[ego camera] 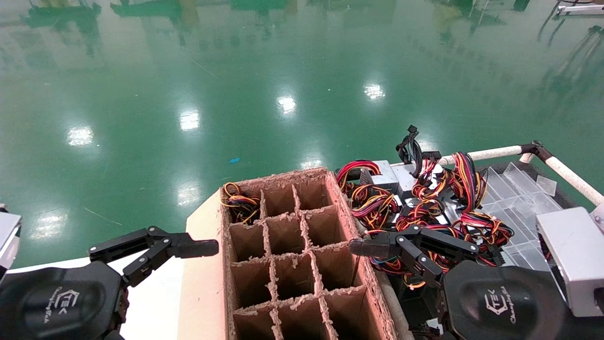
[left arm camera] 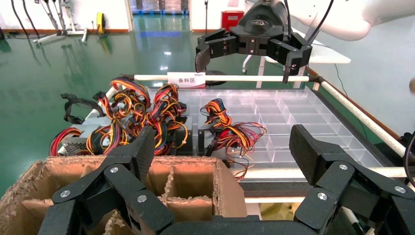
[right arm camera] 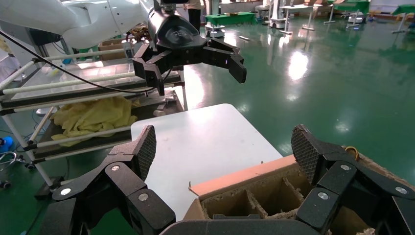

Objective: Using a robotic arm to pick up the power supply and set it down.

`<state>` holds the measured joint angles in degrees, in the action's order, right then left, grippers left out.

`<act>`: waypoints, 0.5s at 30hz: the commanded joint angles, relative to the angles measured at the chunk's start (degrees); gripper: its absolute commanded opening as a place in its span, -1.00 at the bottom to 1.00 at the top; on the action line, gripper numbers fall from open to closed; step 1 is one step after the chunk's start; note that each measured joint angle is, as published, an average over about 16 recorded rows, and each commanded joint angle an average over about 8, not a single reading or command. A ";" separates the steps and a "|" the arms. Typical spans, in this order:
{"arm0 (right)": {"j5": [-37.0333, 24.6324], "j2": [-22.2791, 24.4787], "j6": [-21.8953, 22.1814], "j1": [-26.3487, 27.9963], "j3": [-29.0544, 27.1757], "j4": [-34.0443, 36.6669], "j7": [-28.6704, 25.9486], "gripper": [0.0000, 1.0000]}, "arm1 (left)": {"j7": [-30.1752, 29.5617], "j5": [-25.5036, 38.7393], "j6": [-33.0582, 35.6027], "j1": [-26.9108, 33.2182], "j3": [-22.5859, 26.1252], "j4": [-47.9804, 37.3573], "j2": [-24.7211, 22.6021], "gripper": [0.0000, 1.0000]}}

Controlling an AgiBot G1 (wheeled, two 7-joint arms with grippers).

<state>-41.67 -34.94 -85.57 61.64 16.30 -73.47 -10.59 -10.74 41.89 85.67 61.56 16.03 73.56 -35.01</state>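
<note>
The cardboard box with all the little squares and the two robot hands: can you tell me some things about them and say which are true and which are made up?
1. Both grippers, left and right, are open. True.
2. The right gripper holds a power supply. False: it holds nothing.
3. One corner cell of the cardboard box has wires in it. True.
4. The power supplies are piled on the robot's left of the box. False: they lie on its right.
5. The floor is green. True.
</note>
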 commanded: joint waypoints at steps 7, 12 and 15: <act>0.00 0.00 0.00 0.00 0.00 0.00 0.00 1.00 | 0.00 -0.01 0.00 0.00 0.00 0.00 0.00 -1.00; 0.00 0.00 0.00 0.00 0.00 0.00 0.00 1.00 | 0.00 -0.02 0.00 0.00 0.00 0.00 0.00 -1.00; 0.00 0.00 0.00 0.00 -0.01 0.00 0.00 1.00 | 0.00 -0.03 0.00 0.00 0.00 0.00 0.00 -1.00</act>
<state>-42.05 -34.94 -85.27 61.71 16.33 -73.40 -10.47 -10.74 41.86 85.67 61.56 16.03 73.56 -35.01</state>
